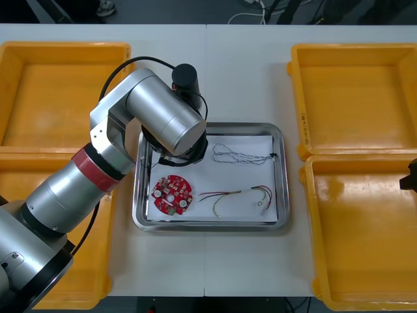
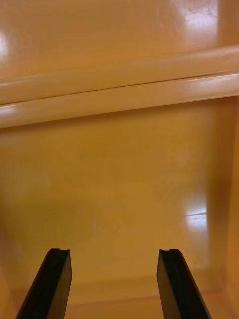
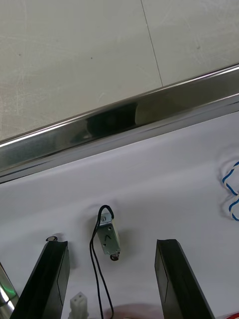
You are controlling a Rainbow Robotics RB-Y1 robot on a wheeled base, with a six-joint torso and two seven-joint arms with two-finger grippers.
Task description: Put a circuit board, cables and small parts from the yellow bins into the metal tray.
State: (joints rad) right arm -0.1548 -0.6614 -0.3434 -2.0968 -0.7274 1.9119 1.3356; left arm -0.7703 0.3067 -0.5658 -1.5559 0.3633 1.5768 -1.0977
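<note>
Yellow bins [image 1: 62,91]: four, two per side. Front: one metal tray [image 1: 210,225] between them, holding one red circuit board [image 1: 172,194], one twisted blue-white cable [image 1: 241,155], one red-yellow cable [image 1: 234,194]. Right wrist: right gripper [image 2: 114,254] spread wide over bin floor. Left wrist: left gripper [image 3: 112,242] wide apart over tray, one small metal part [image 3: 108,238] lying ungripped between fingers.

A light table [image 1: 241,78] with 1 seam down its middle stands on a dark floor [image 1: 182,12].
</note>
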